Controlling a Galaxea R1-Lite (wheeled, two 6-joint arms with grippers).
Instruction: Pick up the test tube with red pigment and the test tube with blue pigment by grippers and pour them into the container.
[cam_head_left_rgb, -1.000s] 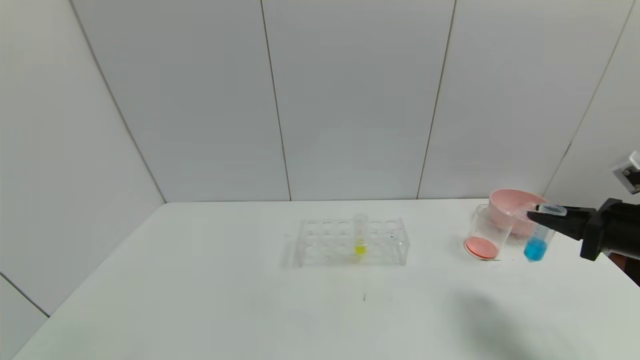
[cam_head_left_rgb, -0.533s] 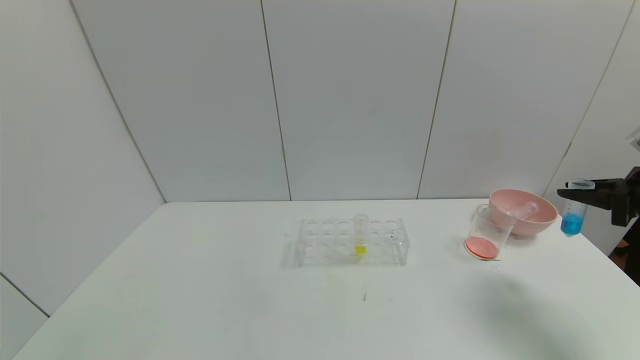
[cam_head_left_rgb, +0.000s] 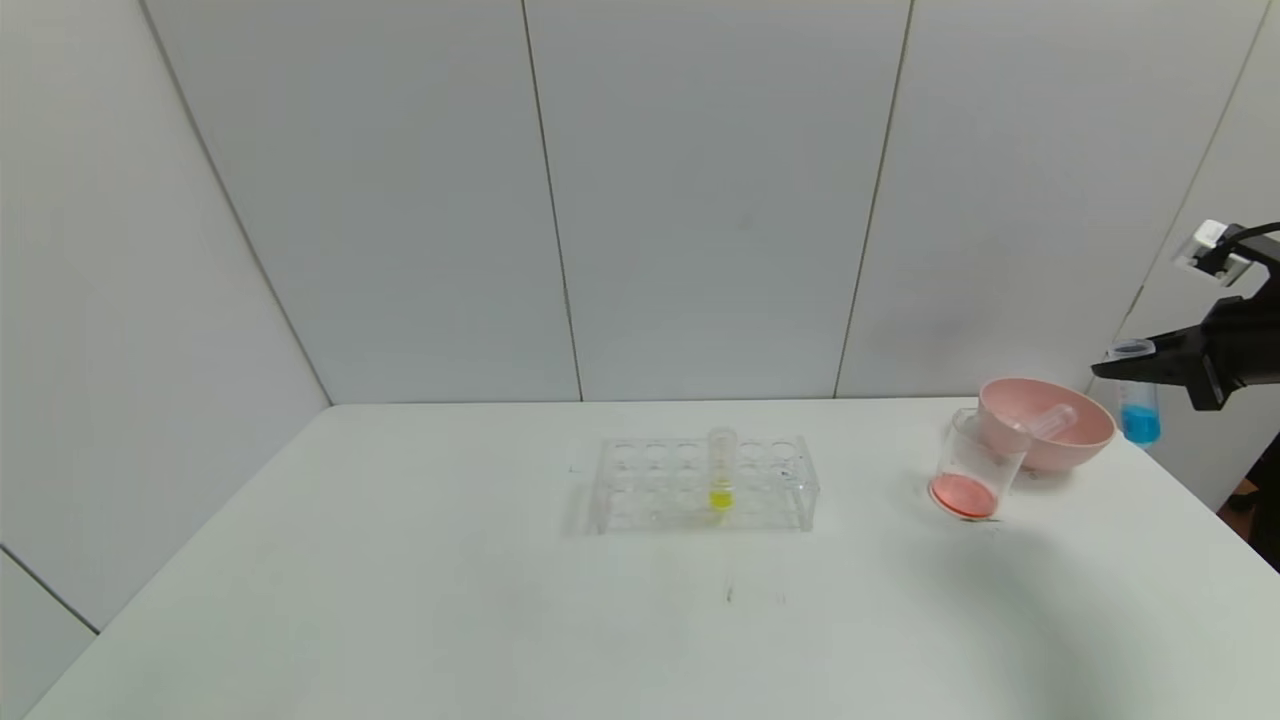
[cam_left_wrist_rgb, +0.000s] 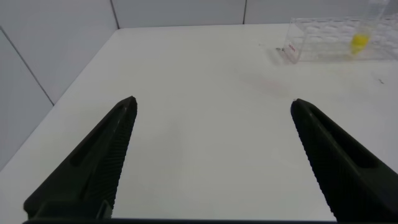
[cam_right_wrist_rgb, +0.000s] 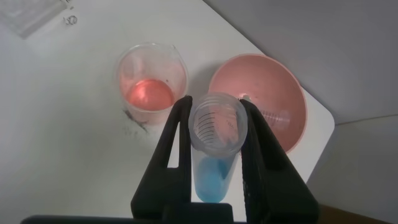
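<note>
The right gripper (cam_head_left_rgb: 1118, 367) is clamped on the test tube with blue pigment (cam_head_left_rgb: 1138, 405), its 2 black fingers (cam_right_wrist_rgb: 176, 134) pressing either side of the tube just below the rimmed mouth; the tube hangs upright, blue liquid in its bottom. Taking the pink bowl (cam_head_left_rgb: 1046, 440) as landmark, the held tube is raised in the air above and beyond the bowl's right edge, clear of the white table (cam_head_left_rgb: 500, 610). The container (cam_head_left_rgb: 975, 465), a clear glass beaker with orange-red liquid at its bottom, stands just left of the bowl with a gap between them and appears tilted. An empty clear tube (cam_head_left_rgb: 1045, 418) lies slanted inside the bowl. Well to the bowl's left stands a clear tube rack (cam_head_left_rgb: 700, 485) with 1 yellow-liquid tube (cam_head_left_rgb: 721, 470) upright in it. The left gripper (cam_left_wrist_rgb: 211, 155) hovers over bare table far left of the bowl, fingers spread wide and holding nothing.
</note>
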